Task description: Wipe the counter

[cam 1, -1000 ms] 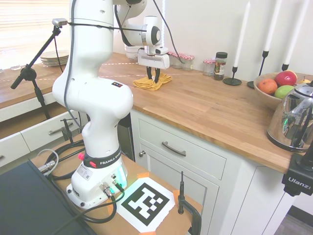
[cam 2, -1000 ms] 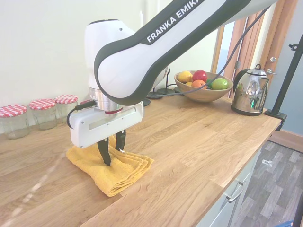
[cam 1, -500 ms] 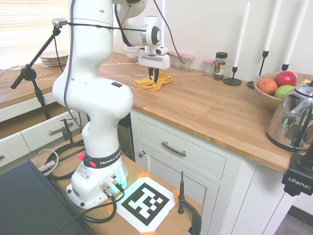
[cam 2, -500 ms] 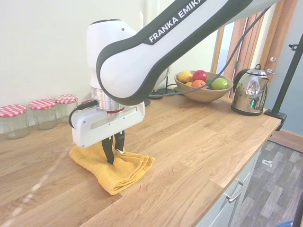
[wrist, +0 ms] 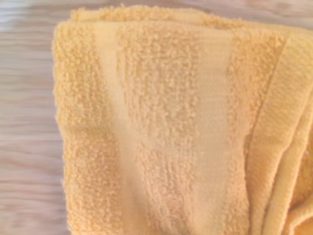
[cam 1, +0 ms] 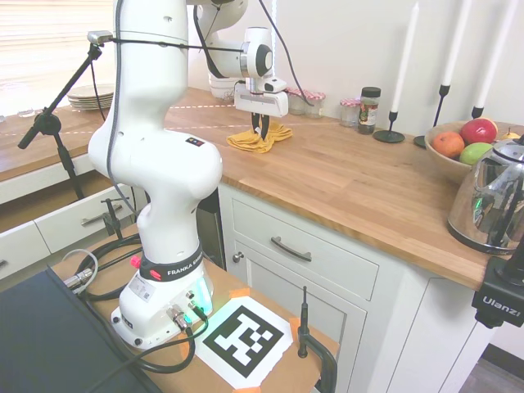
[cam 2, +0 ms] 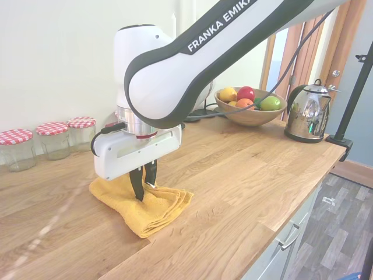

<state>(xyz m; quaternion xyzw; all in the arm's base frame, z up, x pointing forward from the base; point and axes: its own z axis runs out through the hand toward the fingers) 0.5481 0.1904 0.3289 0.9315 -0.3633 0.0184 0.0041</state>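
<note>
Bright daylight, exterior views sharp, wrist view soft.

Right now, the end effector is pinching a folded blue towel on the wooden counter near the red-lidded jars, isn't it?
Not quite: the towel is yellow, not blue, as the second exterior view shows. The rest holds: the end effector pinches it on the wooden counter, near the red-lidded jars.

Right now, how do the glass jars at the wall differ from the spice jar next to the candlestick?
The glass jars have red-and-white checked lids; the spice jar has a plain dark cap. The glass jars look clear and empty, while the spice jar shows brownish contents and a label. The glass jars are squat and stand in a row; the spice jar is taller, narrower and stands beside one more checked-lid jar. All stand upright on the counter by the wall.
</note>
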